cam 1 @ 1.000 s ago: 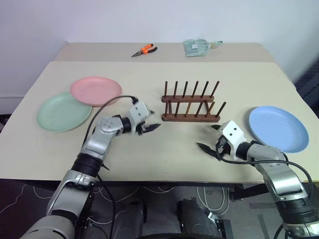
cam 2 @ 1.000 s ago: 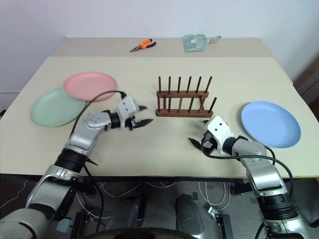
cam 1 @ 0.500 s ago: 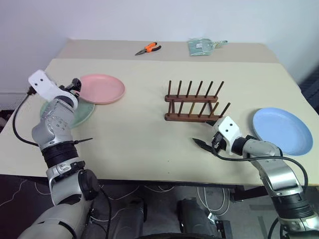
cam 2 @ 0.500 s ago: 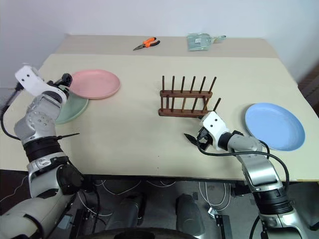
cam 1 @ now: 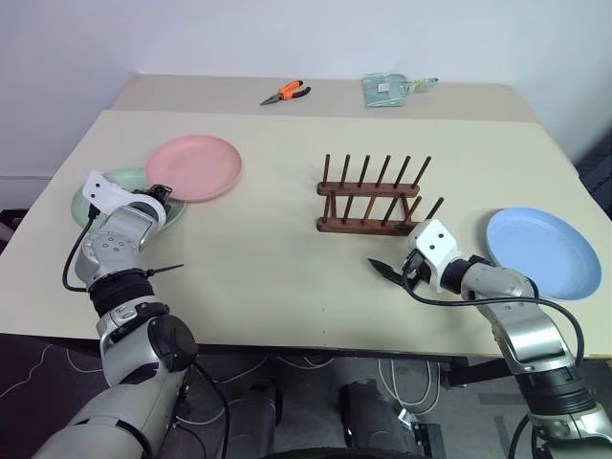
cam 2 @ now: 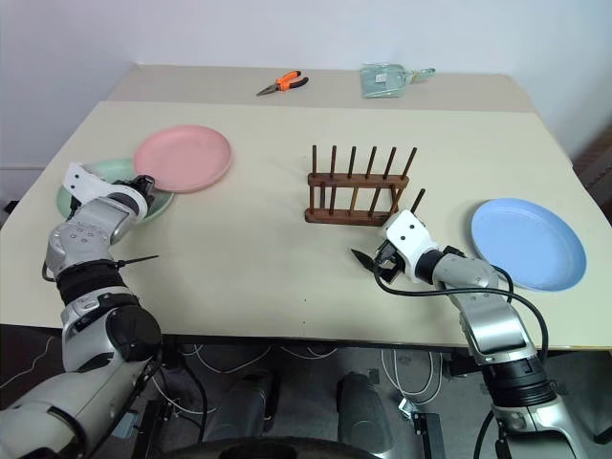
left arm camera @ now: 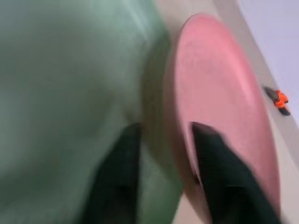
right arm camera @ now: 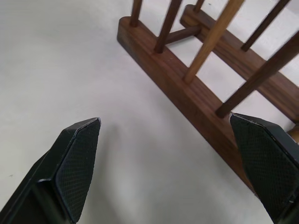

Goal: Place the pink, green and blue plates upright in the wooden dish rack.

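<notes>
The pink plate lies at the left of the table, its rim overlapping the green plate beside it. My left gripper is at that overlap. In the left wrist view its fingers stand close together on either side of the pink plate's near rim, with the green plate beneath. The blue plate lies flat at the right. The wooden dish rack stands empty mid-table. My right gripper hovers open just in front of the rack's right end, holding nothing.
Orange-handled pliers and a clear plastic bag lie on the far part of the table. The blue plate sits near the table's right edge and the green plate near its left edge.
My left arm swung from the middle of the table out to the left, rolled its wrist, and closed its fingers at the pink plate's rim. The right arm has shifted slightly toward the rack.
</notes>
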Controlling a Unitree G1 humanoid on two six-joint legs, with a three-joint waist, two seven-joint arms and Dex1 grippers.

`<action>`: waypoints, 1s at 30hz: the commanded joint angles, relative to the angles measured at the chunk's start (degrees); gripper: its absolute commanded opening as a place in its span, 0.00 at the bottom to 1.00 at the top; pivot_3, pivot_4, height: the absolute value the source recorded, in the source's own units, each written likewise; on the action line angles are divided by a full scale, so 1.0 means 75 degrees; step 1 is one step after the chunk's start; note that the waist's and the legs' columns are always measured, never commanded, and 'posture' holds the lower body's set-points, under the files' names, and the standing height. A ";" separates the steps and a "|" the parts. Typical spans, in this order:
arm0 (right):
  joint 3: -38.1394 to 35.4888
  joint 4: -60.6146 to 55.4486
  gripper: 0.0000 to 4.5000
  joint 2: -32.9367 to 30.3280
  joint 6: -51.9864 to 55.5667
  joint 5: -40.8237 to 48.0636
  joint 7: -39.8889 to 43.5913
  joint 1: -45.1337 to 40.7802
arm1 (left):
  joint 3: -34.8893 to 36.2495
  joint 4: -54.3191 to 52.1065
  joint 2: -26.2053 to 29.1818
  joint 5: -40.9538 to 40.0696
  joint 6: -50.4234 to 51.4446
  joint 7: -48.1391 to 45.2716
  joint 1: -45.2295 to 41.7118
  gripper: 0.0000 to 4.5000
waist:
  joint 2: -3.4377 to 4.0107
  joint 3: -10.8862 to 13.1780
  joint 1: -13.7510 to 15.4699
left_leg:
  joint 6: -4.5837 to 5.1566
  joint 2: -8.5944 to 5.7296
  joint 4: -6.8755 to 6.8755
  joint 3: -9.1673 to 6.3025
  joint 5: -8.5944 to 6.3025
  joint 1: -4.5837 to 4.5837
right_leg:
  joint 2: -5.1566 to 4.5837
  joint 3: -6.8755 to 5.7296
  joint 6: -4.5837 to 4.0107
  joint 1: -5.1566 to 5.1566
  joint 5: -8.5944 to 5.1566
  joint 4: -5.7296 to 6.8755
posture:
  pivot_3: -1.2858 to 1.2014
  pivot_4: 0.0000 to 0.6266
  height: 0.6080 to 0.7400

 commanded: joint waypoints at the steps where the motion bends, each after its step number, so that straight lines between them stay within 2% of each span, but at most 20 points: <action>1: -0.0390 -0.0387 1.00 -0.0027 -0.0228 -0.0040 -0.0236 0.0067 | -0.0207 -0.0041 0.0284 -0.0248 -0.0236 -0.0520 -0.0277 0.01 | -0.0001 0.0000 0.0002 | 0.0000 0.0000 -0.0001 0.0000 0.0000 0.0000 | 0.0000 0.0000 0.0000 0.0000 0.0000 0.0000 | 0.52 0.24 1.00; 10: -0.0736 -0.1039 1.00 -0.0273 0.0199 0.0215 -0.0137 -0.0106 | -0.0667 -0.1069 0.0164 -0.0655 -0.0357 -0.1426 0.0006 0.01 | -0.0005 0.0003 0.0001 | 0.0000 0.0001 -0.0003 0.0002 0.0000 -0.0002 | -0.0001 0.0002 -0.0001 -0.0001 0.0000 -0.0001 | 0.52 0.24 1.00; 13: -0.0294 -0.1632 1.00 -0.0539 -0.0230 -0.0227 0.0072 -0.1144 | -0.1968 -0.2279 -0.0023 -0.0386 -0.0118 -0.1866 -0.0205 0.01 | -0.0007 0.0029 -0.0025 | 0.0000 0.0001 -0.0001 0.0006 0.0000 -0.0004 | -0.0001 0.0004 -0.0001 -0.0005 0.0001 -0.0001 | 0.52 0.24 1.00; 15: 0.0343 -0.1587 1.00 -0.0566 -0.0813 -0.0950 0.0067 -0.2019 | -0.3059 -0.3081 -0.0289 -0.0183 0.0054 -0.2118 -0.0503 0.01 | -0.0011 0.0055 0.0005 | -0.0012 0.0002 0.0002 0.0009 0.0008 -0.0010 | -0.0001 0.0004 -0.0010 -0.0012 0.0011 -0.0001 | 0.52 0.24 1.00; 20: 0.1693 -0.0645 1.00 -0.0430 -0.2064 -0.3187 -0.0624 -0.3308 | -0.4422 -0.3830 -0.0914 -0.0012 0.0609 -0.2011 -0.0941 0.01 | -0.0033 0.0047 0.0012 | -0.0015 -0.0001 -0.0003 0.0005 -0.0001 -0.0013 | -0.0005 -0.0003 0.0004 0.0005 0.0018 -0.0031 | 0.52 0.24 1.00; 22: 0.2065 -0.0214 1.00 -0.0454 -0.2370 -0.3957 -0.0863 -0.3525 | -0.4740 -0.4010 -0.1100 0.0019 0.0784 -0.1942 -0.1014 0.01 | -0.0029 0.0050 -0.0021 | -0.0015 -0.0001 -0.0005 0.0017 -0.0003 -0.0013 | -0.0008 0.0004 0.0005 -0.0008 0.0018 -0.0029 | 0.52 0.24 1.00; 24: 0.2281 0.0196 1.00 -0.0584 -0.2693 -0.4704 -0.1185 -0.3572 | -0.4677 -0.4092 -0.1280 -0.0144 0.0950 -0.1861 -0.1051 0.01 | -0.0024 0.0055 -0.0023 | -0.0016 0.0000 -0.0008 0.0022 -0.0002 -0.0014 | -0.0007 0.0008 0.0005 -0.0022 0.0018 -0.0013 | 0.52 0.24 1.00; 26: 0.2354 0.0564 0.89 -0.0699 -0.2907 -0.5405 -0.1617 -0.3628 | -0.4650 -0.4201 -0.1396 -0.0282 0.1140 -0.1856 -0.1041 0.00 | -0.0019 0.0058 -0.0051 | -0.0016 0.0004 -0.0009 0.0023 -0.0001 -0.0014 | -0.0002 0.0011 0.0003 -0.0030 0.0018 -0.0006 | 0.52 0.24 1.00; 28: 0.2316 0.0712 0.72 -0.0717 -0.2952 -0.5738 -0.1804 -0.3584 | -0.4665 -0.4300 -0.1436 -0.0343 0.1303 -0.1860 -0.0978 0.00 | -0.0018 0.0059 -0.0045 | -0.0016 0.0004 -0.0009 0.0025 -0.0001 -0.0014 | -0.0002 0.0013 0.0003 -0.0032 0.0018 -0.0004 | 0.52 0.24 1.00; 30: 0.2249 0.0717 0.50 -0.0674 -0.2936 -0.5944 -0.1923 -0.3495 | -0.4670 -0.4360 -0.1438 -0.0335 0.1436 -0.1856 -0.0899 0.00 | -0.0018 0.0058 -0.0034 | -0.0016 0.0004 -0.0009 0.0026 -0.0001 -0.0014 | -0.0002 0.0014 0.0003 -0.0029 0.0018 -0.0006 | 0.52 0.24 1.00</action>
